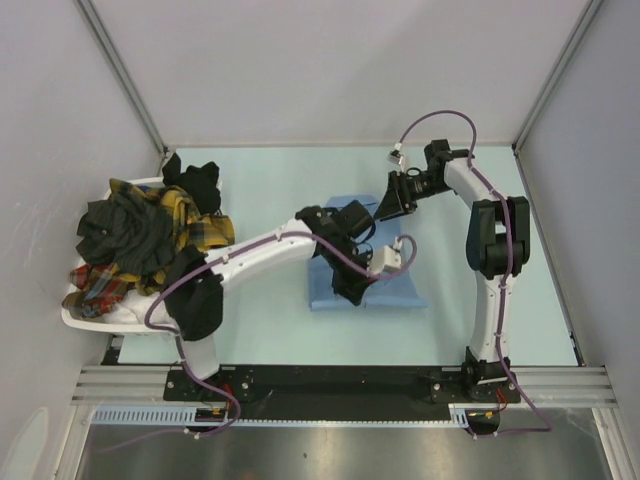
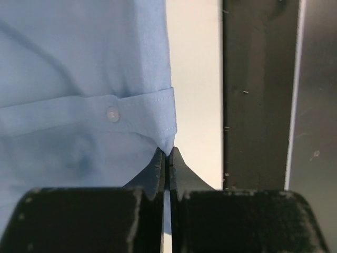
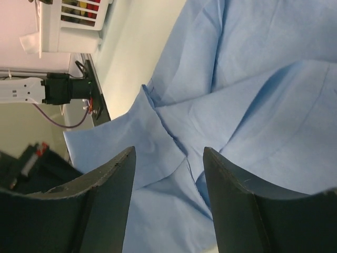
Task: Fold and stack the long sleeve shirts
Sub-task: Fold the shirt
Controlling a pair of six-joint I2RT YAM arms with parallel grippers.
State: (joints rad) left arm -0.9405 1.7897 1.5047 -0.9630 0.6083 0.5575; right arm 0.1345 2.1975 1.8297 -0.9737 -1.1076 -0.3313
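- The light blue shirt (image 1: 398,292) lies on the table (image 1: 270,185) at the centre of the top view, slightly below the middle. It is partly covered by the left arm's wrist.
- In the left wrist view this shirt (image 2: 73,68) fills the left half of the frame. A stitched band with a pale button (image 2: 112,114) runs across it, and its right edge ends against bare table.
- In the right wrist view the shirt (image 3: 263,105) fills the right and centre of the frame, with several creases and overlapping folded layers.
- The left gripper (image 2: 167,154) has its fingers pressed together. The tips meet at the lower right corner of the shirt's edge and pinch the cloth there. In the top view it (image 1: 352,292) sits on the left part of the shirt.
- The right gripper (image 3: 168,158) has its fingers spread, with nothing between them, and the folded cloth shows through the gap. In the top view it (image 1: 384,210) is over the shirt's upper right part.
- The other shirts are heaped at the left of the top view, well apart from the blue one: the yellow-black plaid shirt (image 1: 195,218), the dark green-black shirt (image 1: 125,238) and the red plaid shirt (image 1: 97,282).
- They overflow a white basket (image 1: 80,318) at the table's left edge.
- A dark garment (image 1: 195,180) hangs over the top of the heap.
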